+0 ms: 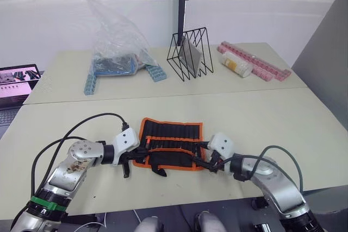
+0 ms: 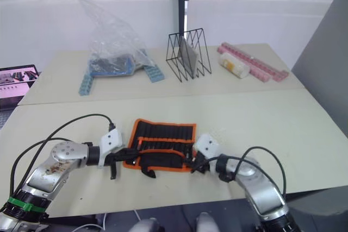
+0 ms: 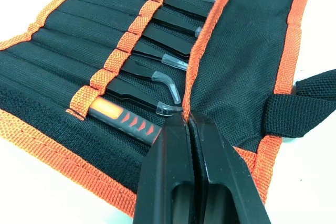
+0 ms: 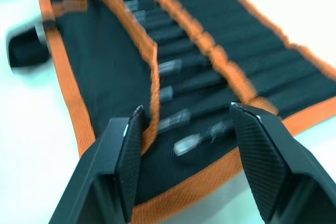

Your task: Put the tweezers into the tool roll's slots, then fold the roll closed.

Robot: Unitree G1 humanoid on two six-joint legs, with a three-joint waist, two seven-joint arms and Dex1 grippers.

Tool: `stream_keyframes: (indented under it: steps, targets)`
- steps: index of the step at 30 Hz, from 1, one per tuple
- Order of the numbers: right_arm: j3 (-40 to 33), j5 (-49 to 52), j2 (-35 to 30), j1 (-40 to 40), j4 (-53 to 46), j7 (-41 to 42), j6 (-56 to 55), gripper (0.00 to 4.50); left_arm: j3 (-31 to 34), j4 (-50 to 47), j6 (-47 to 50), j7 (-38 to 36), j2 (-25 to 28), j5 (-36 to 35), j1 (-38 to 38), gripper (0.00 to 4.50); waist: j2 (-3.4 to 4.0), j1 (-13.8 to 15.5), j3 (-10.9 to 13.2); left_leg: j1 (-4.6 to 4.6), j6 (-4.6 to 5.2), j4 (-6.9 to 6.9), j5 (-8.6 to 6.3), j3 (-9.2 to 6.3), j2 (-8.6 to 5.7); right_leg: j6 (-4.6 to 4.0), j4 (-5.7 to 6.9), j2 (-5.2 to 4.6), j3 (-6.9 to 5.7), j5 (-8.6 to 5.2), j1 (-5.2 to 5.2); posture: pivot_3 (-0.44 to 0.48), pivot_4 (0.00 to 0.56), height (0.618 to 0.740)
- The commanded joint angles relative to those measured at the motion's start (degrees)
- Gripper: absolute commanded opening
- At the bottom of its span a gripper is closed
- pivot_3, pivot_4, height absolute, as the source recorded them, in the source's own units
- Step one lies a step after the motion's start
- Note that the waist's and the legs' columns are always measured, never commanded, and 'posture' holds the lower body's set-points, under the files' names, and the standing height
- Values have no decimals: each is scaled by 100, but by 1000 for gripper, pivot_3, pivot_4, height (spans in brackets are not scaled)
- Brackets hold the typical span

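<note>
1. Head view: the tool roll [image 1: 170, 144] lies open on the table [image 1: 283, 118] between the two grippers. The left gripper [image 1: 128, 165] sits at its near left corner and the right gripper [image 1: 208, 164] at its near right edge, likely so each end of the flap can be lifted together. Beyond them stand a clear plastic bag [image 1: 115, 42] and a wire rack [image 1: 190, 54].
2. Left wrist view: the fingers are pressed together on the orange piping of the flap [image 3: 247, 61] just ahead. The tweezers [image 3: 163, 61] rest in the slots [image 3: 68, 56] beside the fingertips, clear tip caps showing; the strap [image 3: 302, 103] trails off the other side.
3. Right wrist view: the jaws stand wide apart, holding nothing, straddling the roll's edge.
</note>
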Motion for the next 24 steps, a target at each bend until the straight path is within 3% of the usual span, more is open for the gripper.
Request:
stream_keyframes:
  steps: [1,4,5,11,22,24]
  targets:
    - [-73,300,0,-42,-299,218,-207,2567,34,6,-81,-35,27,59,-60,0,0,-1,0,0,0,0,0,0,0,0,0,0,0,0,0,0,150,724]
    - [170,289,134,-147,-286,272,-303,2567,38,-52,-28,-51,28,52,-25,0,0,-3,0,0,0,0,0,0,0,0,1,0,0,0,0,0,150,724]
    - [259,282,202,-186,-282,272,-302,2030,33,-71,-16,-41,30,64,-10,0,0,-7,0,0,0,0,0,0,0,0,1,1,0,0,0,0,150,724]
    - [772,-154,439,-358,36,116,-474,92,35,-131,12,-26,14,75,38,0,0,-27,0,-2,0,0,0,0,-1,0,5,0,0,0,-6,0,150,724]
    - [935,-506,559,-152,1059,-5,-852,36,149,-258,196,45,-3,-47,87,0,0,-41,0,-2,-5,0,3,0,-2,0,11,2,1,0,-10,0,150,724]
    - [953,-491,582,-176,1121,43,-868,0,240,-346,319,33,1,-189,109,621,0,-47,0,-1,-5,0,3,1,-2,0,11,1,2,0,-10,0,150,724]
